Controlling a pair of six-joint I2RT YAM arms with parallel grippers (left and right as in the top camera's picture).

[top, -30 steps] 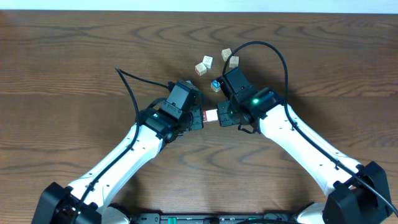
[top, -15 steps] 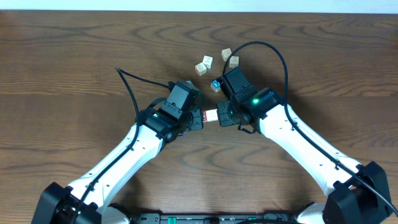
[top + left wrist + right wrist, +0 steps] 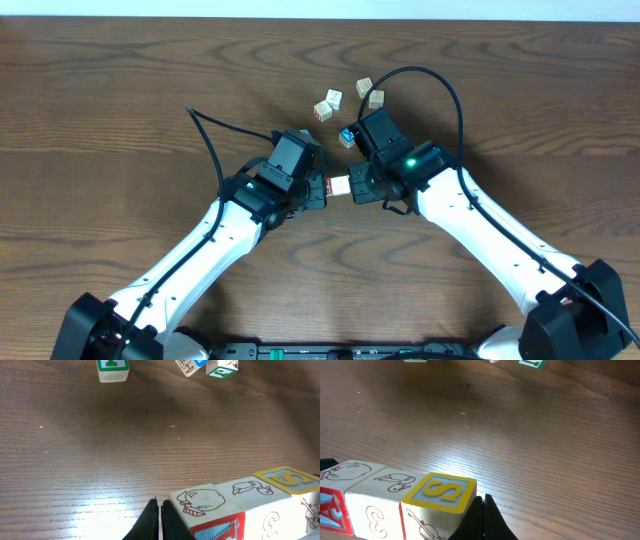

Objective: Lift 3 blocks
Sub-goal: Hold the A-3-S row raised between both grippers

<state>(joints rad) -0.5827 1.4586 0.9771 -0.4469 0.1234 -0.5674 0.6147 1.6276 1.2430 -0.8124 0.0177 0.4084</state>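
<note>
Pressing on opposite ends of the row of three alphabet blocks [image 3: 250, 505], near centre of the desk [image 3: 100, 100], the left tool [image 3: 159, 515] and right tool [image 3: 481, 510] each have fingers together. Judged risk: uneven or slackening squeeze would buckle the row, dropping the middle block [image 3: 377, 500].

Overhead, the block row [image 3: 338, 185] is mostly hidden, its letters unreadable; the left wrist view crops a green-faced cube [image 3: 112, 369] at eleven o'clock.

A yellow-framed S tops the end block [image 3: 439, 492]; the red-faced block [image 3: 331, 510] at the row's other end bears what may be a red A. A loose block [image 3: 113, 367] beyond shows a green letter, cut off.
</note>
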